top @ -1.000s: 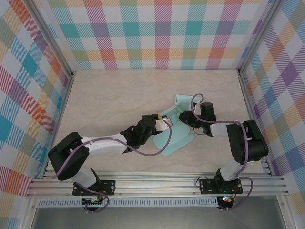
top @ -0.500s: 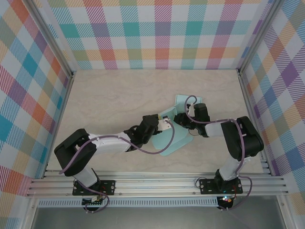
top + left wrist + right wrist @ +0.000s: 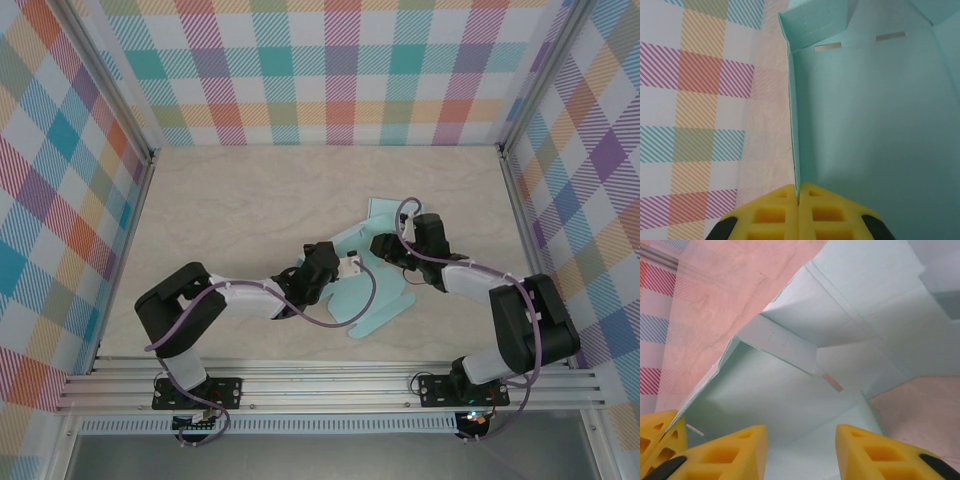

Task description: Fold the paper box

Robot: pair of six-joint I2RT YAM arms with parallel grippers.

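Nearest me, the pale teal paper box lies partly folded on the counter, right of centre. The left tool is pinched together on the edge of one upright wall. Just beyond, the right tool has its fingers apart, facing the box's inside.

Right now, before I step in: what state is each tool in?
Left tool: shut, pinching an upright wall of the paper box.
Right tool: open, fingers apart over the box, gripping nothing.
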